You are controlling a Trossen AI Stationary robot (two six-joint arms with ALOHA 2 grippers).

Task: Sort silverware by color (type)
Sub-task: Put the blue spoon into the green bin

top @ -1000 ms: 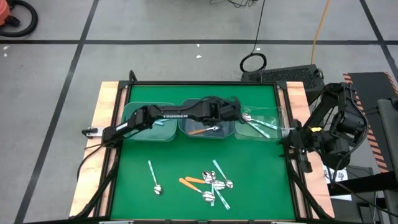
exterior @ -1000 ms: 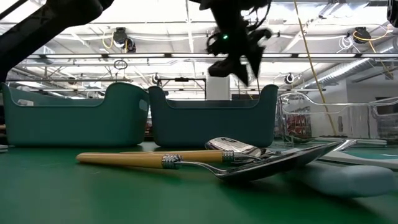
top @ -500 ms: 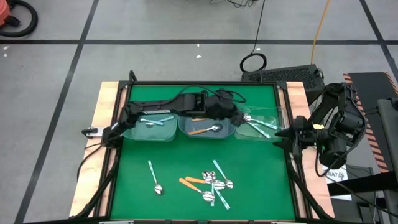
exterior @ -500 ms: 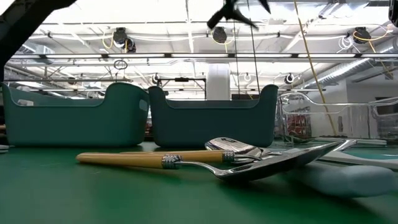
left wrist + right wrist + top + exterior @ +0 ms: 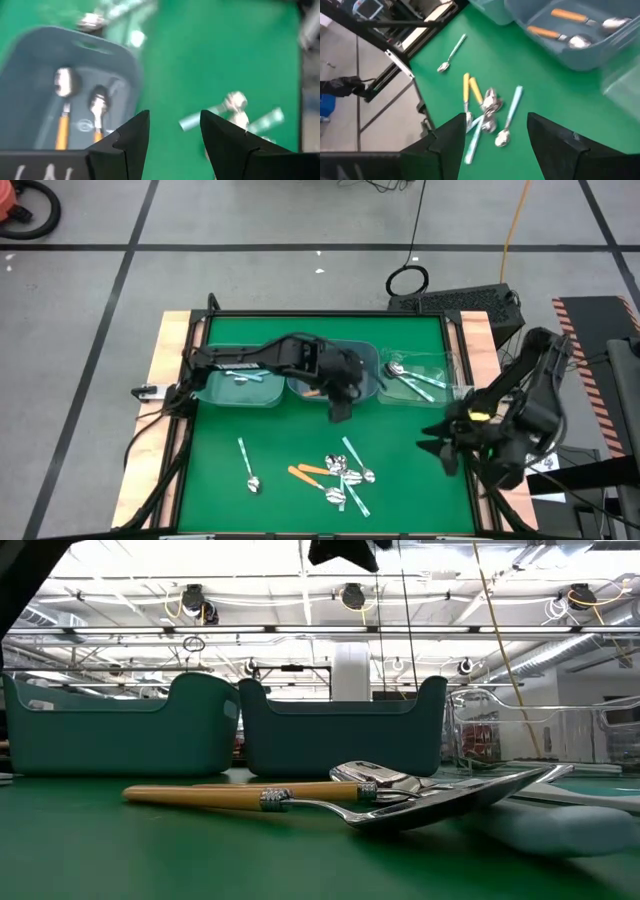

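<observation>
Several spoons [image 5: 338, 475] with orange, light blue and teal handles lie in a loose pile on the green mat near the front edge. One light blue spoon [image 5: 248, 465] lies alone to their left. Two orange spoons [image 5: 62, 115] lie in the middle bin [image 5: 300, 388]. The left bin [image 5: 240, 380] and the clear right bin [image 5: 415, 380] hold blue and teal ones. My left gripper [image 5: 340, 408] is moving, open and empty, just in front of the middle bin. My right gripper [image 5: 432, 445] hangs open and empty over the mat's right side, looking at the pile [image 5: 487, 112].
The three bins stand in a row along the far side of the mat [image 5: 260, 430]. Wooden strips [image 5: 170, 350] and a black frame border the mat. In the low view the pile's spoons [image 5: 400, 795] lie close in the foreground, with two bins [image 5: 340, 735] behind.
My left gripper has risen from over the bins, rolled about its own axis, and come toward the near edge and a little left, still moving in front of the middle bin. My right gripper has swung from the right edge in over the mat, toward the near edge and the pile.
</observation>
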